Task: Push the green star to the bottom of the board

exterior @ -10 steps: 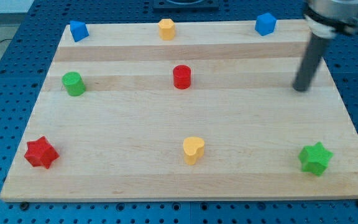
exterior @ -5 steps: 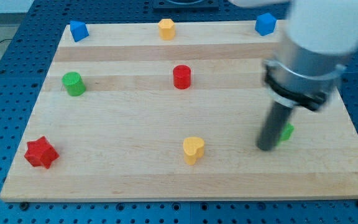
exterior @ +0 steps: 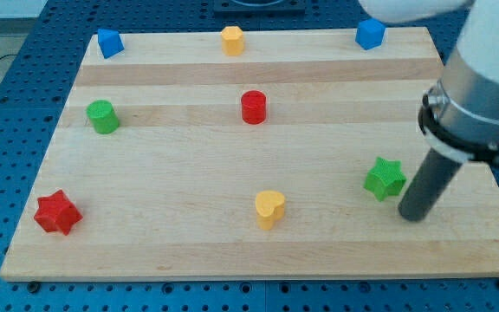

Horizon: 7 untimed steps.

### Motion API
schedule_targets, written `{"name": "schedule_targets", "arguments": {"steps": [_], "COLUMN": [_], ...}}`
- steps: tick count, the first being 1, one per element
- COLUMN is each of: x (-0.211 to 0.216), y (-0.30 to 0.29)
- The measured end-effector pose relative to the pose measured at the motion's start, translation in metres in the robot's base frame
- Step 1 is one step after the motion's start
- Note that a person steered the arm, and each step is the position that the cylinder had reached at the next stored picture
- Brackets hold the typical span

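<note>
1. Now, the board [exterior: 189, 165] takes up most of the view, a pale wooden slab on a blue pegged table [exterior: 7, 87]; part of its edge at the view's right is hidden behind the arm.
2. Next in size, the arm [exterior: 483, 95] comes in from the view's top right, its upper part cut off by the frame. It carries no gripper, so there is nothing to open or close, only a dark rod.
3. That rod's tip [exterior: 412, 217] rests on the board just to the right of the green star [exterior: 385, 178] and slightly below it, a small gap between them. Judging by this, it is badly placed: a push downward needs the tip above the star.
4. The green star sits right of centre, short of the bottom edge.
5. Scattered elsewhere are a red star [exterior: 57, 212], yellow heart [exterior: 269, 209], red cylinder [exterior: 254, 107], green cylinder [exterior: 102, 116], two blue blocks [exterior: 109, 42] [exterior: 370, 33] and a yellow block [exterior: 232, 40], all well apart from the tip.
</note>
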<state>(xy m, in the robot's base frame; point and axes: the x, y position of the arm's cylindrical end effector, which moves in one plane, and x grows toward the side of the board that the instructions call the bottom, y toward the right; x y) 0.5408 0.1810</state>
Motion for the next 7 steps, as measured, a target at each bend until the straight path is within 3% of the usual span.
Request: {"name": "schedule_targets", "arguments": {"steps": [2, 3, 5, 7], "x": [-0.099, -0.118, -0.144, -0.132], "y": [-0.083, -0.089, -0.02, -0.071]}}
